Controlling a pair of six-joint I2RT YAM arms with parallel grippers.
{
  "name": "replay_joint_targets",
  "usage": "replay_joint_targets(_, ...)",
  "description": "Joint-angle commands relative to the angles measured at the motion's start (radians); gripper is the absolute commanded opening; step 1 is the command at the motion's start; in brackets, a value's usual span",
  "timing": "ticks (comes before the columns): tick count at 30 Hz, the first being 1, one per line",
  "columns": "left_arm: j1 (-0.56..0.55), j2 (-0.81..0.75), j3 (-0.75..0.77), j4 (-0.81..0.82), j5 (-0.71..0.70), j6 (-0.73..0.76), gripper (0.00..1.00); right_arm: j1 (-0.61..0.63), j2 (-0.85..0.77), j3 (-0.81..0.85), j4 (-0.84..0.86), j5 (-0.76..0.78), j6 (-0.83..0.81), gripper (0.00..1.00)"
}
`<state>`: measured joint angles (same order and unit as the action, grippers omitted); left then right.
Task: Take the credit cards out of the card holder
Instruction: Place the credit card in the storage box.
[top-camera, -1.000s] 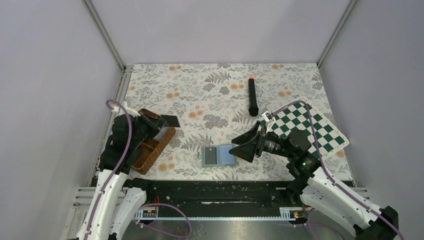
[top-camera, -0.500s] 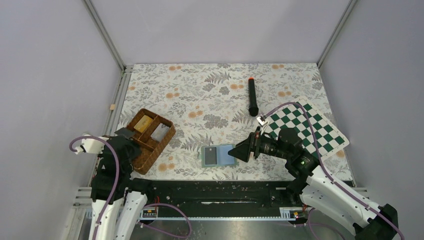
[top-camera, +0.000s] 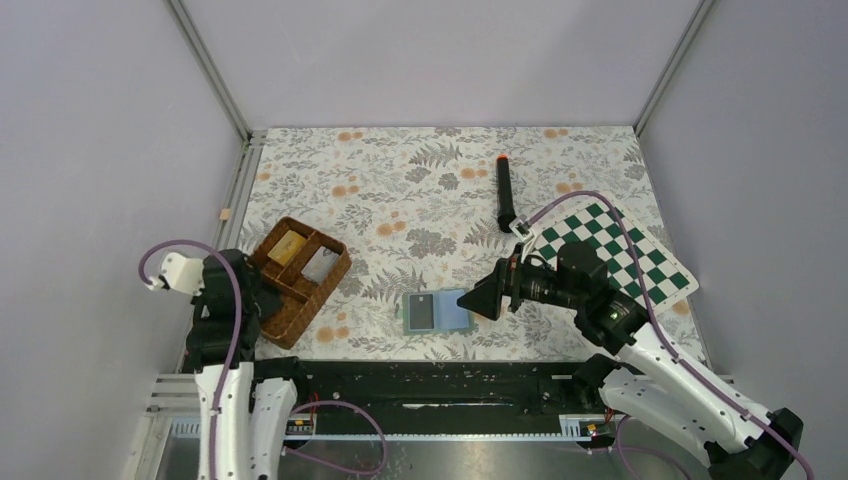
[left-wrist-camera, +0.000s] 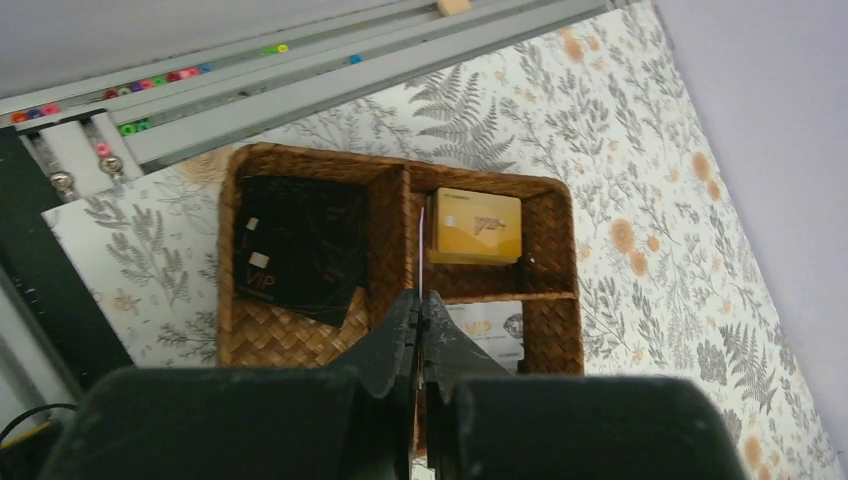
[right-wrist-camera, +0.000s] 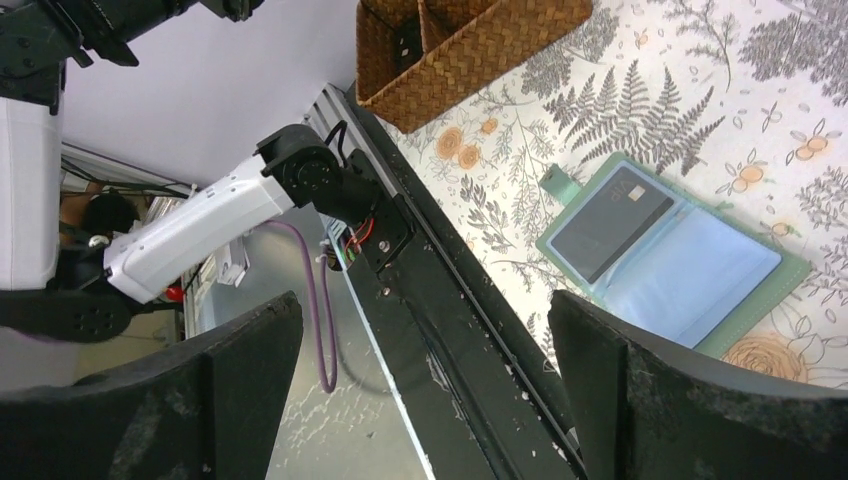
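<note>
Card holder (top-camera: 437, 312) lies open and flat on the floral tabletop (top-camera: 420, 190), near the front edge, between wicker tray (top-camera: 332, 285) and chessboard (top-camera: 640, 255). One dark credit card (top-camera: 422, 311) sits on its left panel; the right panel is pale blue. My right fingers (right-wrist-camera: 240, 380) are spread wide and empty at its right edge; contact I can't tell. My left fingers (left-wrist-camera: 395, 335) are pressed together with a thin card edge-on between them, above the tray. In the tray: dark card (left-wrist-camera: 300, 250) in the big compartment, silvery card (left-wrist-camera: 490, 325) in a small one, yellow block (left-wrist-camera: 478, 225) in the other.
</note>
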<state>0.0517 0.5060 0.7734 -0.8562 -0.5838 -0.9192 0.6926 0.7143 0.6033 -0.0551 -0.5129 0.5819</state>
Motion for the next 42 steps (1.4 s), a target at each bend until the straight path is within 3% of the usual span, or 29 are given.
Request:
replay_joint_targets(1, 0.202, 0.002, 0.026, 0.03, 0.233, 0.146, 0.0, -0.004, 0.013, 0.079, -0.089, -0.012, -0.088, 1.0)
replay_joint_targets(11, 0.409, 0.083, -0.078, 0.133, 0.375, 0.172, 0.0, 0.007, 0.034, 0.089, -0.089, -0.066, -0.047, 0.99)
replay_joint_targets(15, 0.562, 0.077, -0.176, 0.255, 0.547, 0.225, 0.0, 0.006, 0.024, 0.084, -0.089, -0.056, -0.046, 0.99)
replay_joint_targets(20, 0.568, 0.088, -0.19, 0.325, 0.539, 0.269, 0.0, 0.007, 0.023, 0.096, -0.089, -0.064, -0.036, 0.99)
replay_joint_targets(25, 0.591, 0.123, -0.211, 0.386, 0.645, 0.241, 0.0, 0.007, 0.032, 0.094, -0.089, -0.089, -0.016, 0.99)
replay_joint_targets(34, 0.613, 0.157, -0.268, 0.448, 0.699, 0.212, 0.0, 0.006, 0.074, 0.099, -0.09, -0.166, 0.034, 1.0)
replay_joint_targets(42, 0.617, 0.117, -0.3, 0.473, 0.627, 0.235, 0.0, 0.006, 0.084, 0.109, -0.104, -0.18, 0.058, 0.99)
